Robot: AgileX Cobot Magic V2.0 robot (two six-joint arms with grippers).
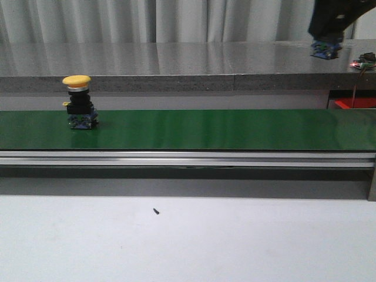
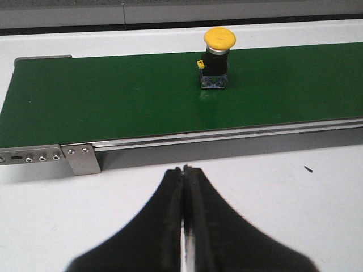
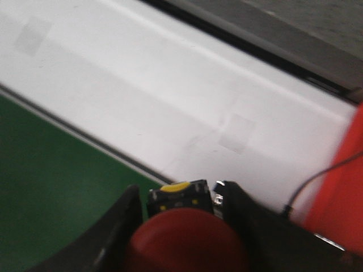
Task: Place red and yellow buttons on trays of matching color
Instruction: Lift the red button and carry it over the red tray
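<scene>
A yellow button (image 1: 78, 101) with a black body stands upright on the green belt (image 1: 205, 129) at its left end; the left wrist view shows the yellow button (image 2: 218, 58) some way beyond my left gripper (image 2: 185, 169), which is shut and empty over the white table. My right gripper (image 3: 181, 195) is shut on a red button (image 3: 187, 241), held above the belt's far edge. In the front view the right arm (image 1: 329, 26) hangs at the top right with the button's blue base (image 1: 324, 50) below it. A red tray (image 1: 355, 103) sits at the far right; no yellow tray is in view.
A grey stone shelf (image 1: 176, 61) runs behind the belt. A small black screw (image 1: 156, 211) lies on the white table (image 1: 188, 241) in front. A thin cable (image 3: 317, 181) runs beside the red tray (image 3: 343, 187).
</scene>
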